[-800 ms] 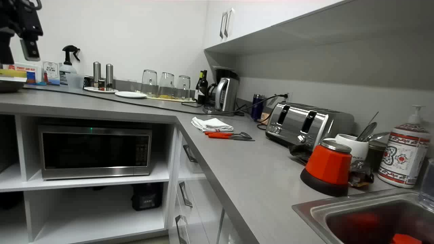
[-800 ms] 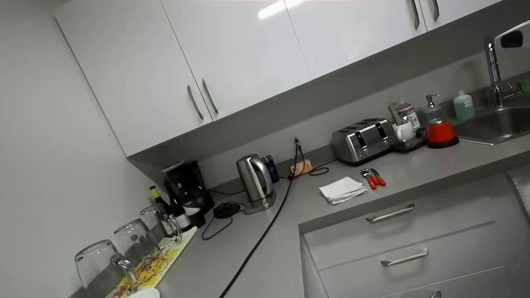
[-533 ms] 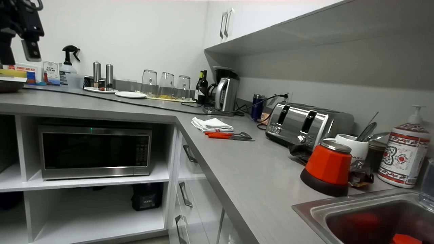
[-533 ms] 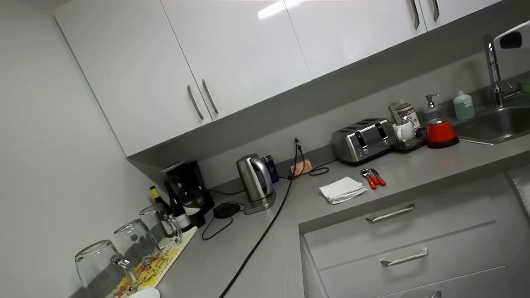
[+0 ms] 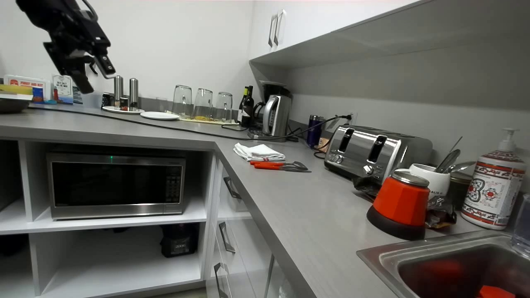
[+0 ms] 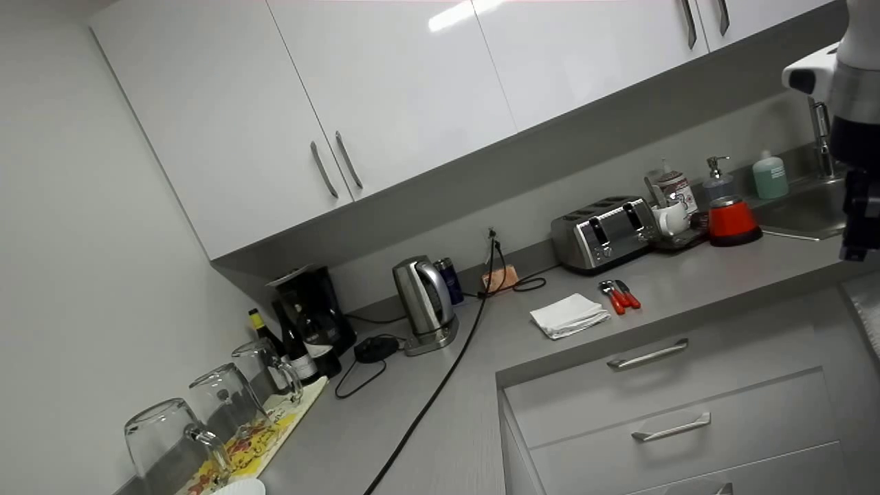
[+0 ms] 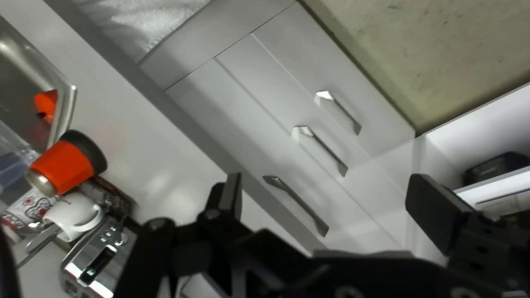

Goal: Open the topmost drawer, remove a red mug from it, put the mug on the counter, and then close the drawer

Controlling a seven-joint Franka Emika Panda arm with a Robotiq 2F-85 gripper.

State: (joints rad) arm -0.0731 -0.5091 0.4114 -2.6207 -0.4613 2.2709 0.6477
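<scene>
Here's the gripper (image 7: 325, 188), two fingers spread wide in the lower half of the wrist view, well apart from the drawers (image 7: 271, 89), three of them stacked, three handles (image 7: 324, 149), one apiece! The top drawer (image 6: 663, 381), lower right in an exterior view, sits closed under the table (image 5: 298, 211), its inside hidden. On that table: one toaster (image 6: 577, 244), one kettle (image 6: 421, 292), one cloth (image 6: 569, 316), one orange pot (image 5: 401, 203), and, at the lower left of an exterior view, three glasses (image 6: 223, 399). Two plates (image 5: 159, 116), two grinders (image 5: 133, 93), upper left in an exterior view. Now the edges: the table's front edge slashes diagonally through the wrist view, upper left to lower centre, between orange pot and drawer fronts. A broad strip of table runs alongside the toaster to the sink (image 5: 372, 251), lower right in an exterior view. Upper right of the wrist view, floor (image 7: 451, 54) stretches wide.
</scene>
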